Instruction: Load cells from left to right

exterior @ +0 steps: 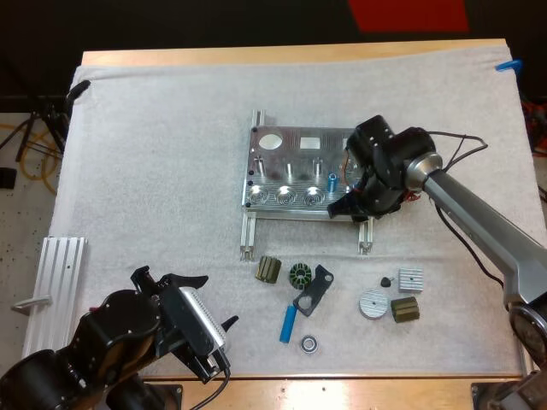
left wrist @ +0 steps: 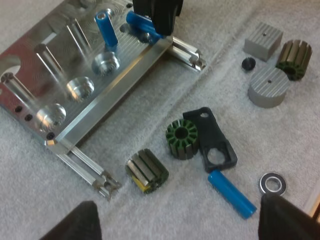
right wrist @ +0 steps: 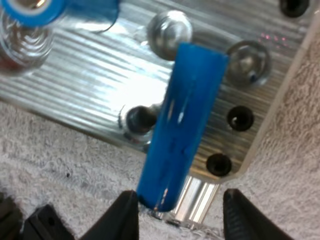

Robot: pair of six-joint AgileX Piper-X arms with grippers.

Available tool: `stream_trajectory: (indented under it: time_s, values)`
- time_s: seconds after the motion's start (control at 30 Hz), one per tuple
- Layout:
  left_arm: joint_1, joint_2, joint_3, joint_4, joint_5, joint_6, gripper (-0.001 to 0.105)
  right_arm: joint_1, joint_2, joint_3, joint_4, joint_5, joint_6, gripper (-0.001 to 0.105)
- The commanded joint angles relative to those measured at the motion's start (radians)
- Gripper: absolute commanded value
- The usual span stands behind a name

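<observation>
White mat (exterior: 154,171), metal fixture (exterior: 282,175) at its middle, my right gripper (exterior: 350,205) at the fixture's right end with a tilted blue cylinder (right wrist: 182,125) – whether it grips I cannot tell, my left gripper (exterior: 218,301) spread wide and empty near the mat's front, loose blue cylinder (exterior: 289,325) lying beside a black bracket (exterior: 314,289).

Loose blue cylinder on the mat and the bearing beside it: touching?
Apart. The left wrist view shows a clear gap between the blue cylinder and the bearing.

Open mat (exterior: 154,171) lies at the fixture's (exterior: 295,149) nine and twelve o'clock; at six, loose parts (exterior: 300,276) crowd it; right gripper (exterior: 351,205) blocks its four o'clock corner
</observation>
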Motion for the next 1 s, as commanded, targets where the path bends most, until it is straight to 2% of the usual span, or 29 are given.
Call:
stream_trajectory:
  time_s: [0.0,0.03,0.1,0.23,0.47,0.73,0.83,0.97]
  values:
    - [-0.003,0.009,-0.003,-0.026,-0.019,-0.014,0.065,0.006,-0.038,-0.006,-0.014,0.033,-0.011,0.039]
    - [-0.003,0.011,-0.003,-0.028,-0.019,-0.014,0.065,0.006,-0.045,-0.006,-0.018,0.038,-0.011,0.04]
    - [-0.003,0.028,-0.003,-0.029,-0.005,-0.011,0.065,0.0,-0.09,-0.006,-0.03,0.04,-0.011,0.05]
    - [-0.003,0.055,-0.003,-0.055,0.0,-0.011,0.065,-0.006,-0.14,-0.006,-0.013,0.068,-0.025,0.061]
    - [-0.003,0.127,-0.003,-0.208,0.098,-0.008,0.065,-0.015,-0.265,0.021,-0.025,0.136,-0.044,0.061]
    - [-0.003,0.286,-0.006,-0.364,0.132,-0.018,0.065,-0.057,-0.453,0.065,-0.025,0.248,-0.052,0.061]
    - [-0.003,0.379,-0.037,-0.396,0.136,-0.018,0.065,-0.094,-0.549,0.093,-0.016,0.253,-0.07,0.061]
    - [-0.003,0.529,-0.124,-0.404,0.136,-0.018,0.065,-0.15,-0.668,0.124,0.023,0.266,-0.095,0.061]
